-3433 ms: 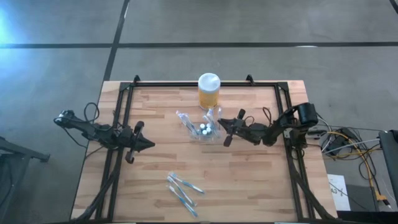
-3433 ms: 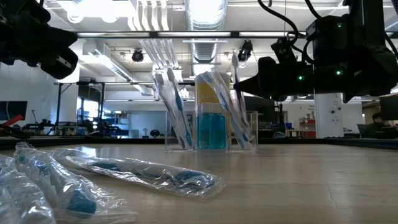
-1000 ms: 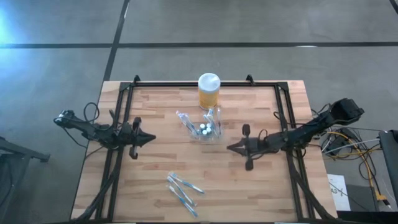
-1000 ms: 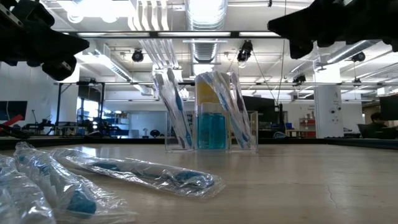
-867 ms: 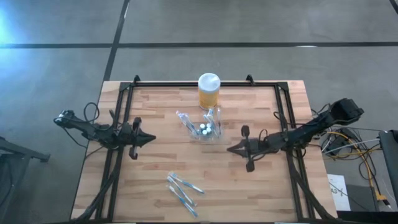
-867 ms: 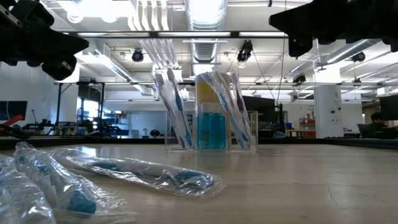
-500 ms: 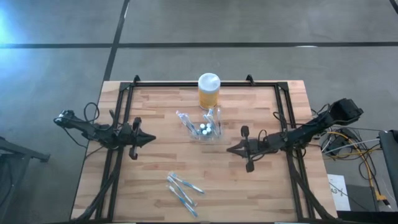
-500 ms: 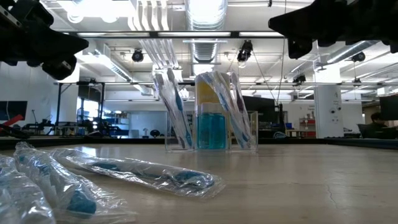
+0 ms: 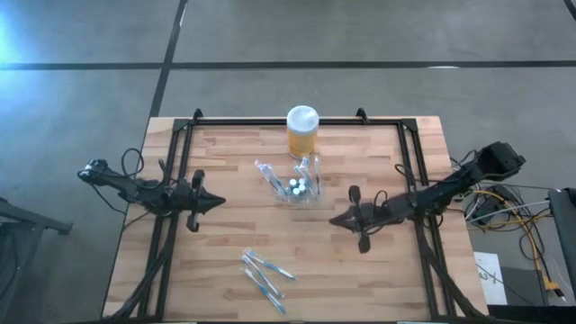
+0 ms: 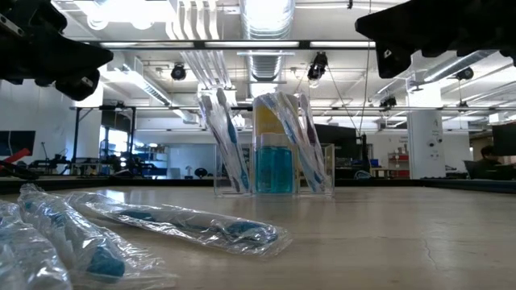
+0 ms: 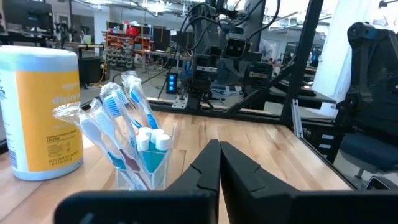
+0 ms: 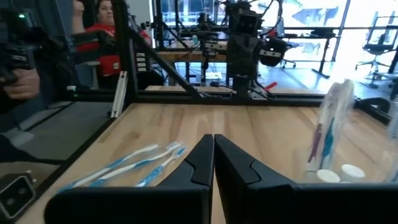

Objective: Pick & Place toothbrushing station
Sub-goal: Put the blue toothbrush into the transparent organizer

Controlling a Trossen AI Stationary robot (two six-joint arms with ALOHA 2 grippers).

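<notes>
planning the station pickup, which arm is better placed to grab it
Probably the right. Its pincer hangs shut just beside the toothbrushing station, with bare table between them. The left pincer, also shut, sits farther off toward the table's left side. Either would need to open first.

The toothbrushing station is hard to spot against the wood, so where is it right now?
In the high view the toothbrushing station stands near the table's middle, just in front of the yellow jar, between the left gripper and the right gripper.

yellow jar (image 9: 302, 132) with white lid, stood upright near the far edge of the wooden surface (image 9: 225, 234). wrapped toothbrushes (image 9: 265, 275), laid near the front edge. a person in red (image 12: 106, 37) is seen beyond.
</notes>
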